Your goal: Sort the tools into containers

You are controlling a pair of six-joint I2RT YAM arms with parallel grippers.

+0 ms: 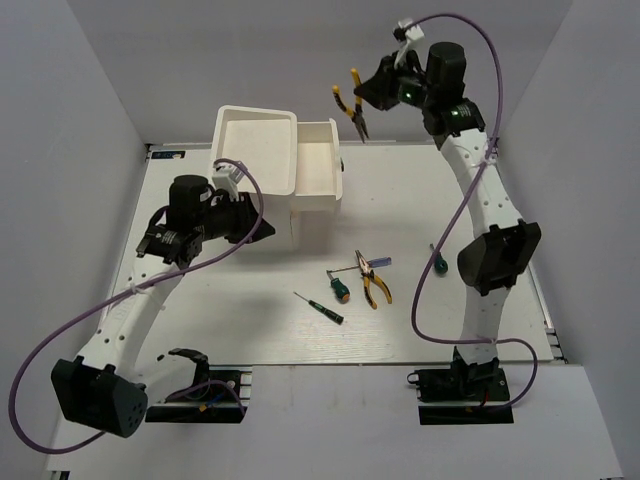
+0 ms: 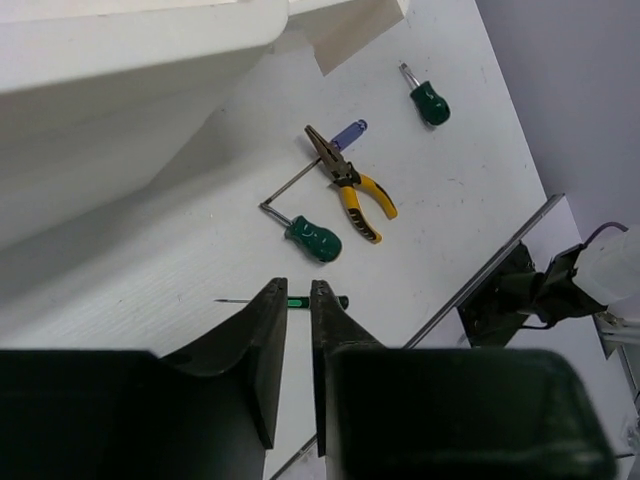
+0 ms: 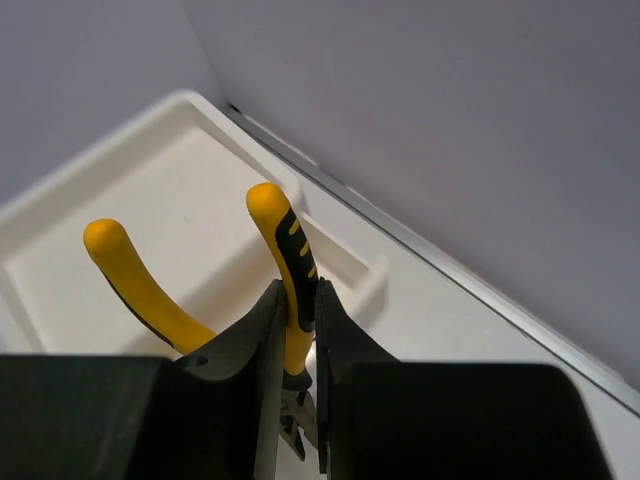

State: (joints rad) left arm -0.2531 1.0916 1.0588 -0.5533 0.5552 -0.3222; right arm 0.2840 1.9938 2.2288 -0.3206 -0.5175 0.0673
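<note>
My right gripper (image 1: 368,98) (image 3: 297,295) is shut on one handle of yellow-handled pliers (image 1: 352,108) (image 3: 283,230), held high above the back right of the white container (image 1: 250,150) (image 3: 150,190), near its pulled-out drawer (image 1: 320,165). My left gripper (image 1: 264,230) (image 2: 298,290) hovers by the container's front, jaws a narrow gap apart with nothing between them. On the table lie a second pair of pliers (image 1: 374,284) (image 2: 358,192), a stubby green screwdriver (image 1: 339,288) (image 2: 313,241), another stubby one (image 1: 437,262) (image 2: 429,101) and a thin screwdriver (image 1: 320,308) (image 2: 283,299).
A small blue-purple piece (image 2: 349,132) lies by the nose of the pliers on the table. White walls enclose the table on three sides. The right arm's base mount (image 2: 520,295) sits at the near edge.
</note>
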